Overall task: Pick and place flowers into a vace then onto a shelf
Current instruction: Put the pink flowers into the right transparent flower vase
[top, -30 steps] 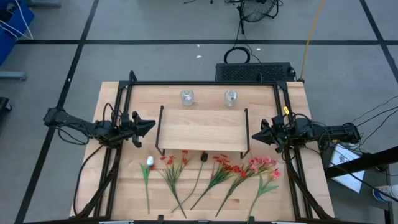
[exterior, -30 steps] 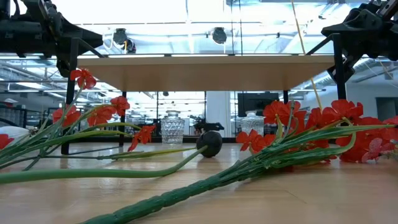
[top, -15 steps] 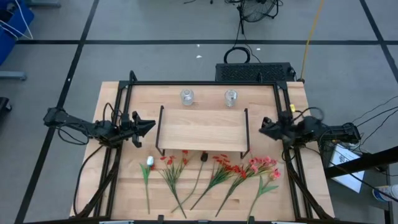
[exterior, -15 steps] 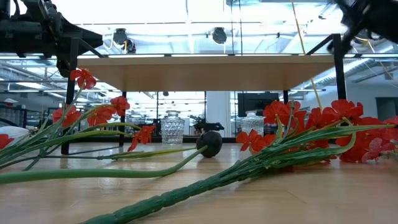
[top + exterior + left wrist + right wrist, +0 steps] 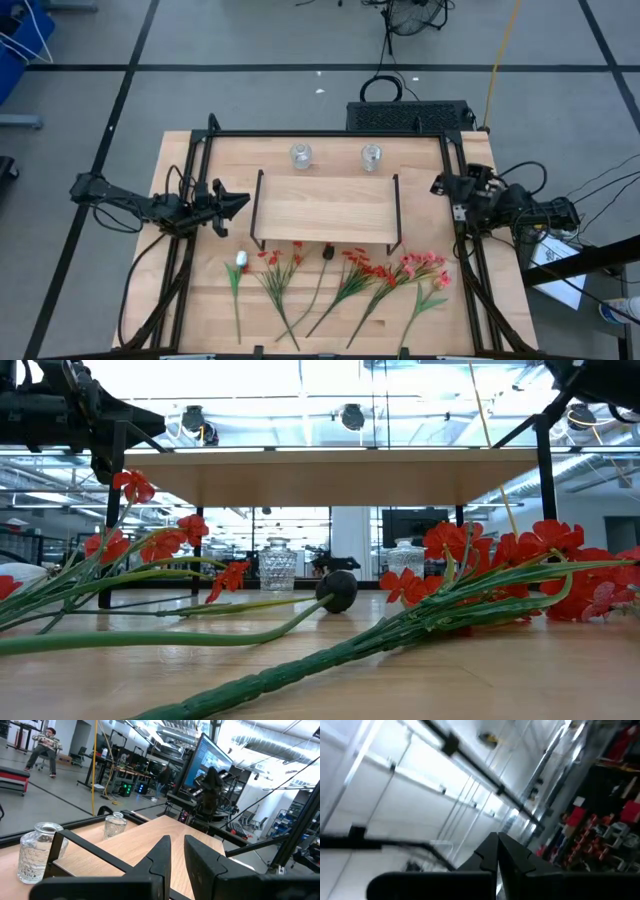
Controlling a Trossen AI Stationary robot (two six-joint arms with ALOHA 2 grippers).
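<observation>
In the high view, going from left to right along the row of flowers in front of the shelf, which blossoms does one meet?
White tulip bud → small red blossoms → dark bud → red blossoms → pink blossoms.

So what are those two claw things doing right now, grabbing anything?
Left gripper: slightly open, holding nothing, beside the shelf's left end.
Right gripper: shut, holding nothing, by the shelf's right end.
</observation>
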